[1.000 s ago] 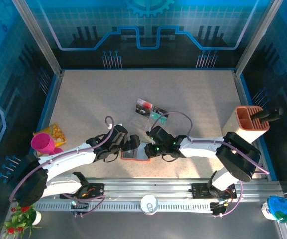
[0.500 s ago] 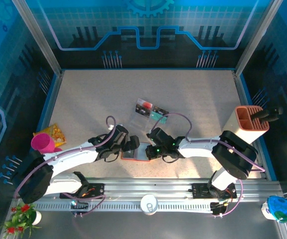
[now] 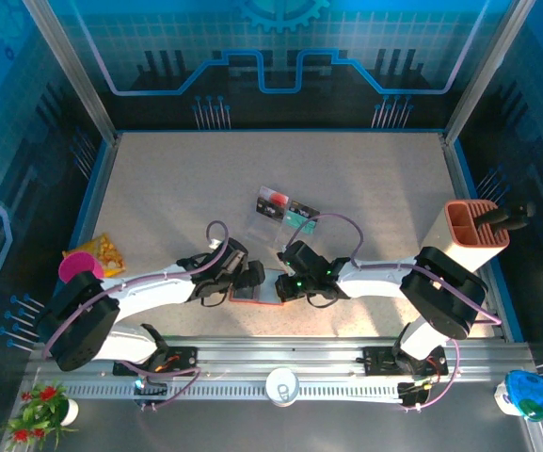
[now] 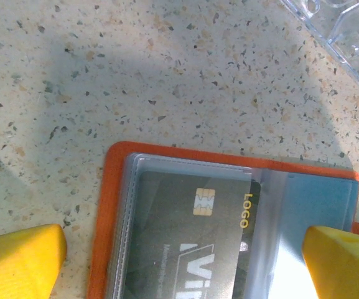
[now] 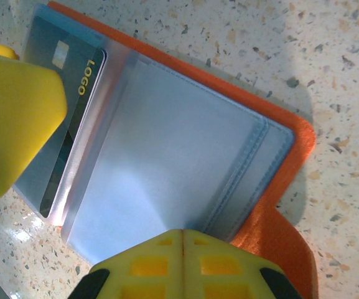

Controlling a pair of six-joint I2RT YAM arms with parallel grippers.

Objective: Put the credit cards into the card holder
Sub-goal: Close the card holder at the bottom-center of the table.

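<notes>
Card holder (image 3: pixel 255 295) lying open, low in the middle of the table (image 3: pixel 158 188).

In the top external view, the left gripper (image 3: pixel 248 277) is seen at the holder's left edge and the right gripper (image 3: pixel 285 282) at its right. More credit cards (image 3: pixel 280 205) are held just above in a clear tray (image 3: pixel 263 224). In the left wrist view, the left gripper (image 4: pixel 182 261) is shown spread wide, its yellow fingers (image 4: pixel 20 258) at the two lower corners. The card holder (image 4: pixel 107 187) and a black card (image 4: pixel 191 237) under a clear pocket are framed between them. In the right wrist view, the right gripper (image 5: pixel 182 249) is shown pressed together at the bottom edge, against the grey-blue pocket (image 5: pixel 167 162) of the card holder (image 5: pixel 291 218). Whether a flap is pinched cannot be told.
</notes>
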